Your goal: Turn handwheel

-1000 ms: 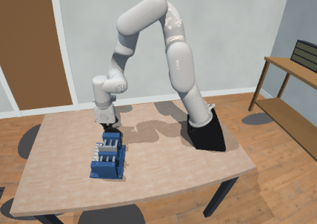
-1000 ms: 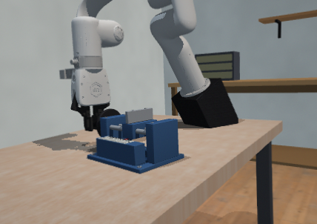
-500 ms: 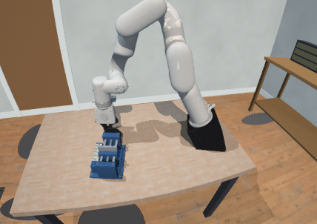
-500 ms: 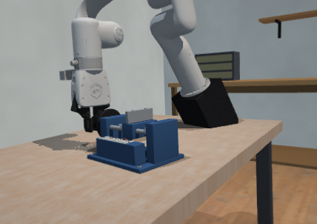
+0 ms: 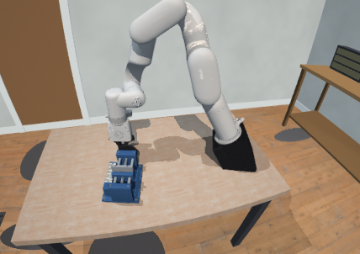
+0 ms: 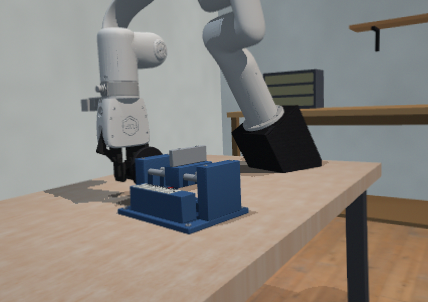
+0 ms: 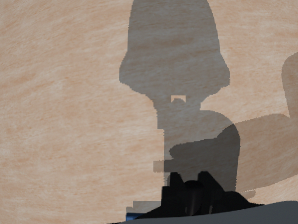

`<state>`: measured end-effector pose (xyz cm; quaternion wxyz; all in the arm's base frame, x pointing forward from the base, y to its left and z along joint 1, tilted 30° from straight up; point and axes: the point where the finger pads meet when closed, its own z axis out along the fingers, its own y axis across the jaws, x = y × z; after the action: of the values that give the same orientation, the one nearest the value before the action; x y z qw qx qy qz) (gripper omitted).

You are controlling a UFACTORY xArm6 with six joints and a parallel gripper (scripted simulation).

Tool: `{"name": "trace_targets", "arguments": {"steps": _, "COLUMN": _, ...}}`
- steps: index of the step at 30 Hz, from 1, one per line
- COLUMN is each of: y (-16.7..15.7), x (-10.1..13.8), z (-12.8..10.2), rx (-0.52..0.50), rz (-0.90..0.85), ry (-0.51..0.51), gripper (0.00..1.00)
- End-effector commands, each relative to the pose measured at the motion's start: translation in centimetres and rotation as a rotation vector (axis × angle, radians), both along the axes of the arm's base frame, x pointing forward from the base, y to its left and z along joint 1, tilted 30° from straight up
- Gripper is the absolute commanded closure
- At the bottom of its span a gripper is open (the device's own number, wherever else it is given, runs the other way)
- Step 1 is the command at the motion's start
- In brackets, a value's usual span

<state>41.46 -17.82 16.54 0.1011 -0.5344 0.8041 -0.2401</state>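
Observation:
A blue stop fixture (image 5: pixel 123 177) stands on the wooden table, with three grey rods, a grey stop block (image 6: pixel 187 154) and a white scale strip (image 6: pixel 156 188) along its front. Its black handwheel (image 6: pixel 145 153) sits at the fixture's far end. My gripper (image 6: pixel 125 164) points down at that end and is shut on the handwheel. In the top view the gripper (image 5: pixel 124 143) sits right behind the blue fixture. In the wrist view the dark fingers and a sliver of blue show at the bottom edge. The pointer's reading is too small to tell.
The arm's black base (image 5: pixel 235 149) stands on the table to the right of the fixture. A wooden shelf (image 5: pixel 332 109) with a dark box (image 5: pixel 348 61) stands off the table at the right.

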Motion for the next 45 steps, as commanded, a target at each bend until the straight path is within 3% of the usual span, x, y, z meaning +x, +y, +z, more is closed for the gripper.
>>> {"name": "trace_targets", "arguments": {"steps": 1, "y": 0.0, "x": 0.0, "z": -0.1, "rx": -0.001, "rz": 0.000, "ry": 0.000, "gripper": 0.94}}
{"name": "trace_targets", "arguments": {"steps": 45, "y": 0.2, "x": -1.3, "z": -3.4, "rx": -0.001, "rz": 0.000, "ry": 0.000, "gripper": 0.94}}
